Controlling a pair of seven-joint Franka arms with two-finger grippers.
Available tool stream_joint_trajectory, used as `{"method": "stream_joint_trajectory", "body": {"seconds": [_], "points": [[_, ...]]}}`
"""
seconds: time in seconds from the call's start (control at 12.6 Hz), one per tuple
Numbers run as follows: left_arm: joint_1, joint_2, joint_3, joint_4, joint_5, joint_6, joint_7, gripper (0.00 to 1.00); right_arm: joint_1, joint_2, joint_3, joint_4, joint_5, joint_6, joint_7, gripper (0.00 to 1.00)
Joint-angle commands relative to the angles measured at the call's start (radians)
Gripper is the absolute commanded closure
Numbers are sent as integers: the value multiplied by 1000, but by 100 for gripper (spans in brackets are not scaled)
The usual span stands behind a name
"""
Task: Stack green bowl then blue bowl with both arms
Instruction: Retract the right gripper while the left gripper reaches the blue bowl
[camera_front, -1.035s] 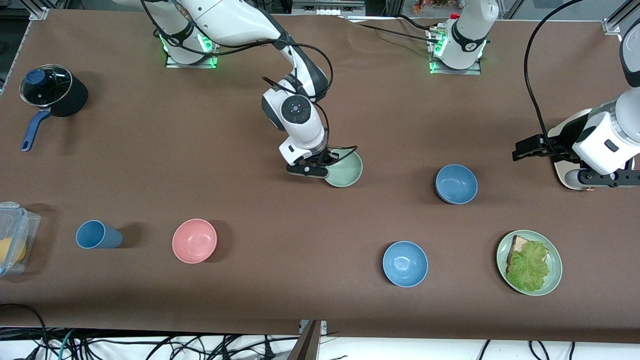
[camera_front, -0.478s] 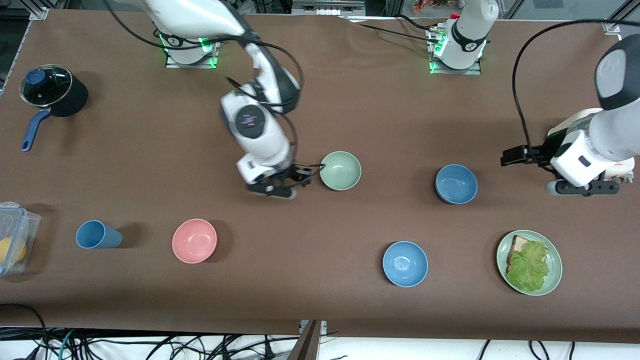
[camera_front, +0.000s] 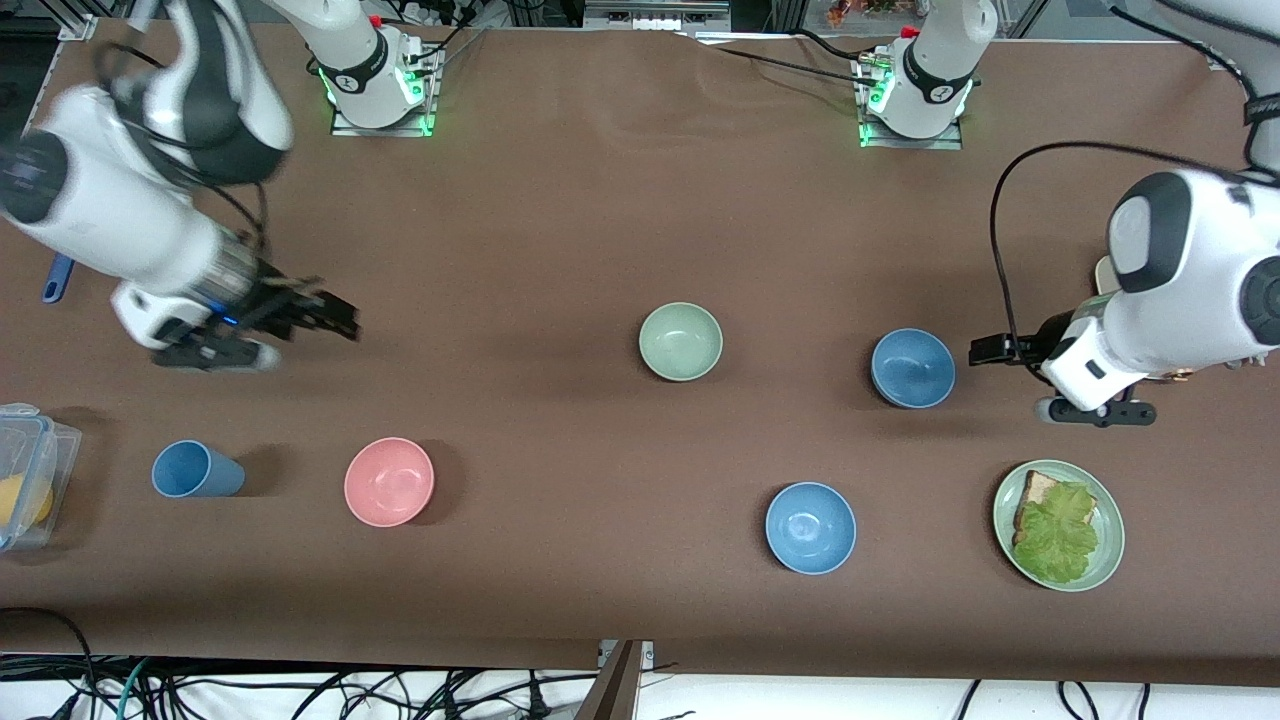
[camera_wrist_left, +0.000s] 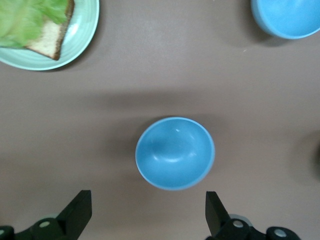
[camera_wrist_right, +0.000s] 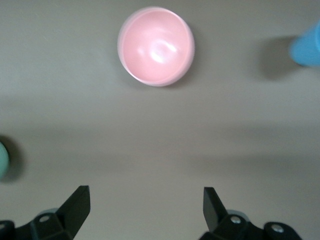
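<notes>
I see my left gripper (camera_front: 990, 349) spread wide, holding nothing, up over the brown table (camera_front: 600, 220) just beside the blue bowl (camera_front: 912, 368); the green bowl (camera_front: 681, 341) sits mid-table, well apart from my right gripper (camera_front: 335, 318), likewise splayed and empty

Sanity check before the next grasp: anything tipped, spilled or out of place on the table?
Nothing stands out. The green bowl, blue bowl, pink bowl and glossy blue bowl all sit upright and apart, unstacked. The lettuce toast is on its plate. Left gripper is open by the blue bowl; right gripper is open over bare table.
</notes>
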Motion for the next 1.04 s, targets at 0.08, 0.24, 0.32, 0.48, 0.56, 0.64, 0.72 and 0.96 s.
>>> {"method": "stream_joint_trajectory", "body": {"seconds": [0.08,0.24,0.32,0.48,0.56,0.64,0.72,0.96], "points": [[17,11,-1,-111,-26,146,57,0,-18,-90,-4,-50,-54,-52,-24,0],[17,41,-1,-151,-46,227,59,0,-18,-93,-4,-48,-68,-55,-24,0],[17,50,-1,-171,-46,268,59,0,-16,-93,-4,-47,-73,-55,-22,0],[16,65,-1,-220,-46,360,77,0,-13,-93,-3,-42,-90,-53,-12,0],[16,68,-1,-237,-46,388,92,0,-13,-93,-1,-39,-90,-52,-12,0],[17,74,-1,-245,-47,396,92,0,-9,-93,2,-35,-90,-53,-9,0],[17,82,-1,-248,-47,402,94,0,-7,-93,3,-35,-98,-55,-7,0],[17,93,-1,-303,-76,472,94,0,-7,-95,7,-35,-111,-56,-7,0]]}}
